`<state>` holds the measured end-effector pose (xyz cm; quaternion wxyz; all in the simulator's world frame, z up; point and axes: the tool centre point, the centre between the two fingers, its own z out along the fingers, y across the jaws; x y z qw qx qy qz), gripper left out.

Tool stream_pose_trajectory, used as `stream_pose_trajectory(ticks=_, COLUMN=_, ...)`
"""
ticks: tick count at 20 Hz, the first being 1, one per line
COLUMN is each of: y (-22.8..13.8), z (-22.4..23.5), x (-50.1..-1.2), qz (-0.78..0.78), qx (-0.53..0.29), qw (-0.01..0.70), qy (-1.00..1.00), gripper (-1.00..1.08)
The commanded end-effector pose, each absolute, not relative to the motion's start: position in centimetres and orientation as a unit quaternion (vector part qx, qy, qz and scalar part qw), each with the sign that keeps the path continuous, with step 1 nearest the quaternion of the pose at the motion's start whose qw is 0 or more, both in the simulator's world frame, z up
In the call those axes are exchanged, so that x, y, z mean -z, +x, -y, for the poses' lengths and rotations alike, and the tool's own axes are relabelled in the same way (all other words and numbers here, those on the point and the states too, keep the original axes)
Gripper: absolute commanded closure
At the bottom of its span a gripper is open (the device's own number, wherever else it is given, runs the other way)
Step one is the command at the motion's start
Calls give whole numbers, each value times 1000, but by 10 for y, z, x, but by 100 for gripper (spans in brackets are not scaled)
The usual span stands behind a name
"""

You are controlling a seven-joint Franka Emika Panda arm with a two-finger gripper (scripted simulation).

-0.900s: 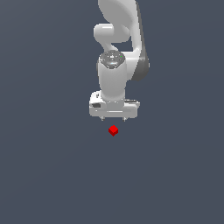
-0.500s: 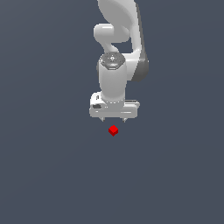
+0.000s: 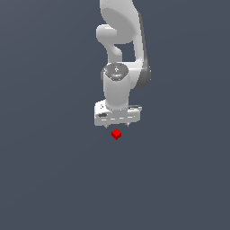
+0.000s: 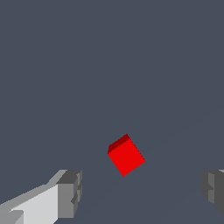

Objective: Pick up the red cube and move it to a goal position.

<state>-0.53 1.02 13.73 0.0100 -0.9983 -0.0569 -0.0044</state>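
One small, bright red, plain-faced cube (image 3: 116, 134) sits alone on a flat, dark slate-grey surface (image 3: 49, 179), directly under the white, box-shaped two-finger gripper (image 3: 117, 126) of a glossy white jointed robot arm (image 3: 120, 54). In the exterior view the cube lies just below the gripper's lower edge, close to it but apart, with a thin strip of grey floor showing between them; it is lined up roughly with the middle of the gripper body. In the wrist view the same cube (image 4: 126, 155) appears turned at an angle to the fingers, one darker red side face showing along its upper edge and a brighter face towards the camera. It rests between the two grey-tipped fingers (image 4: 70, 194), nearer the one with the white mount than the other, which is partly cut off at the picture's edge. Neither finger touches the cube: the claw is spread wide, with clear floor on both sides of the cube. The arm rises out of the exterior view's upper edge, its rounded wrist joint standing straight over the gripper, which points down at the floor. The only other things visible on the grey surface are the cube's faint shading and the arm itself.
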Motion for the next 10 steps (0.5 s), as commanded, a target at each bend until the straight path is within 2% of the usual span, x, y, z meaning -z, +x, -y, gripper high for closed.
stream_pose_trajectory(ticks=1, y=-8, z=-11, x=-125, qz=87, qx=4, qw=9, qy=-996, gripper=-92)
stream_pose_trajectory(ticks=10, y=-17, z=-12, x=-74, qz=220, qx=2, qw=6, qy=-976, gripper=-92)
